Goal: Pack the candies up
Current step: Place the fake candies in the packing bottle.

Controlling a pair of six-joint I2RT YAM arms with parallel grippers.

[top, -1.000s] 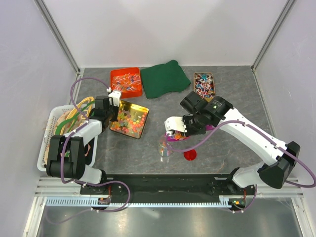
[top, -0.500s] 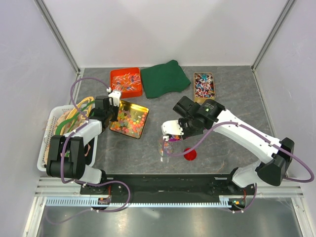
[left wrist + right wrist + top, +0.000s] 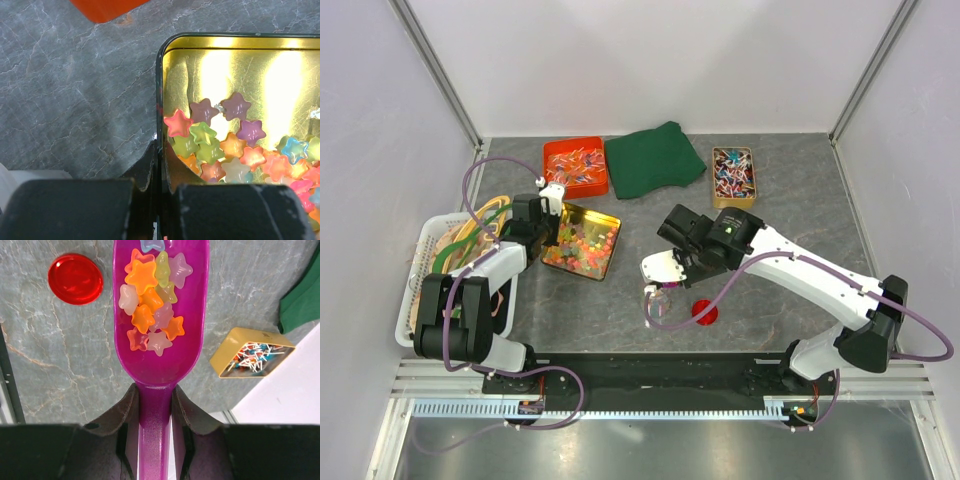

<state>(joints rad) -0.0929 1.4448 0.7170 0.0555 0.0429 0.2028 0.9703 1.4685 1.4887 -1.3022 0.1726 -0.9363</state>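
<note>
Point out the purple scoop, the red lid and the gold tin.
purple scoop [image 3: 160, 367], right wrist view, bare bowl near the handle.
red lid [image 3: 75, 278], right wrist view, its centre.
gold tin [image 3: 245, 65], left wrist view, bare floor.

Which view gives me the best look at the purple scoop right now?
Right wrist: the scoop lies centre frame, its bowl loaded with star candies, handle clamped in the right end effector. Top external shows only a purple sliver under that end effector; left wrist does not show it.

No legible text, brand, number or sign — nothing readable on gold tin [image 3: 225, 65], purple scoop [image 3: 161, 367], red lid [image 3: 75, 278]
</note>
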